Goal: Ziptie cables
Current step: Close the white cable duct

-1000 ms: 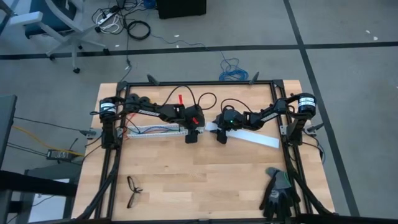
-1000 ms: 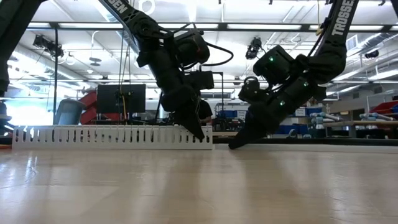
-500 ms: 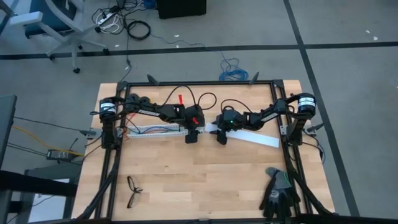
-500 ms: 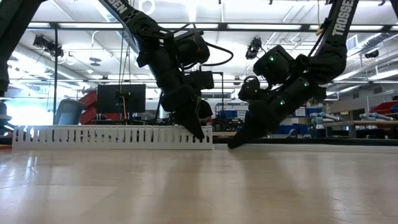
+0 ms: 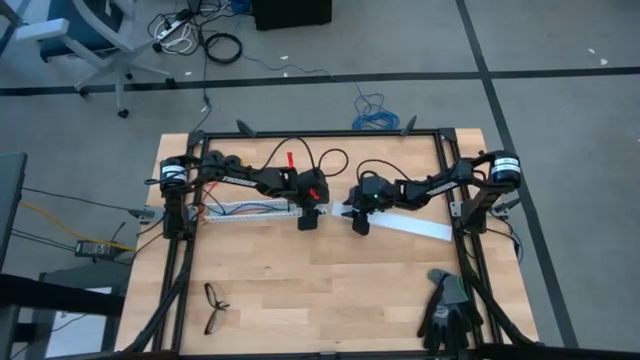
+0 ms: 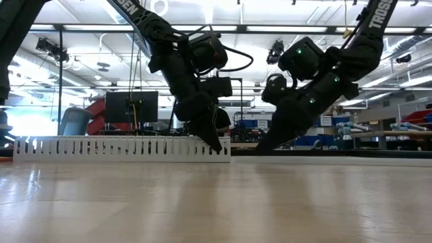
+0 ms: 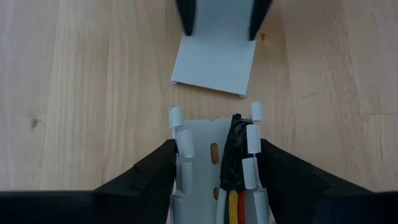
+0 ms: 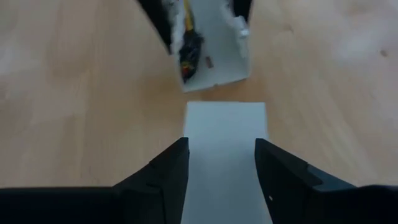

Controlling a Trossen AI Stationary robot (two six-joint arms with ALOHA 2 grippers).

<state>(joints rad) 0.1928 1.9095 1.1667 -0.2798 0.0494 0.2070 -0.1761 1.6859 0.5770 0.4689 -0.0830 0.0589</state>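
**High view: two arms meet at the slotted strip**

The left end effector [image 5: 309, 217] clamps the end of the white slotted strip [image 5: 250, 209]; the cables [image 7: 234, 200] lie inside this strip, between its fingers [image 7: 149, 177]. The right end effector [image 5: 360, 220] has spread fingers on both sides of a flat white cover [image 8: 227, 140] on the worktop [image 5: 300, 280], just beside the strip end.
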